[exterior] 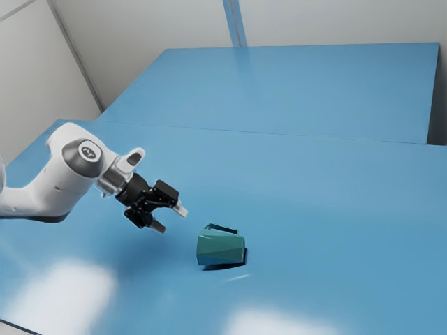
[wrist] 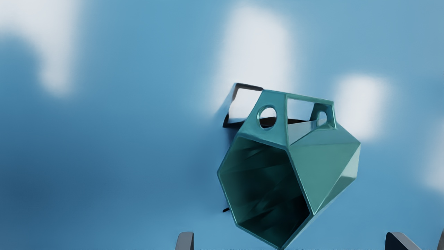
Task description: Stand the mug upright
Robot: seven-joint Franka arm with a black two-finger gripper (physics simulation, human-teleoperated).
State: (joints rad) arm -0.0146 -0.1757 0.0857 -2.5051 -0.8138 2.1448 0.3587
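Nearest the lens, in the wrist view, gray fingers (wrist: 185,241) at the bottom edge, parted widely. Black gripper (exterior: 172,218) in the exterior view, released, apart from the green mug (exterior: 221,248), with bare blue table (exterior: 314,181) visible between. Angled downward from the white Franka arm (exterior: 52,185), toward the exterior view's right, and pointed roughly at the mug. Seen from the wrist, mug ahead of the fingertips, mouth (wrist: 263,191) turned toward the gripper.

Tipped over, lying on its side on the table, handle (wrist: 275,118) uppermost. Built of flat facets, teal green, with a six-cornered rim and a dark, creased hollow inside. Lighter green on the long facet beside the rim, paler again toward the base. Angular handle, framed as an open loop, pierced by round holes. Dark shadow (wrist: 227,123) beside the handle, cast on the table.

In the wrist view, a look straight into the mug, plus the holes in the handle, both hidden from the exterior view. In the exterior view instead, the arm's white links, the gripper's black body, the table's far edge and pale walls (exterior: 335,21) behind.
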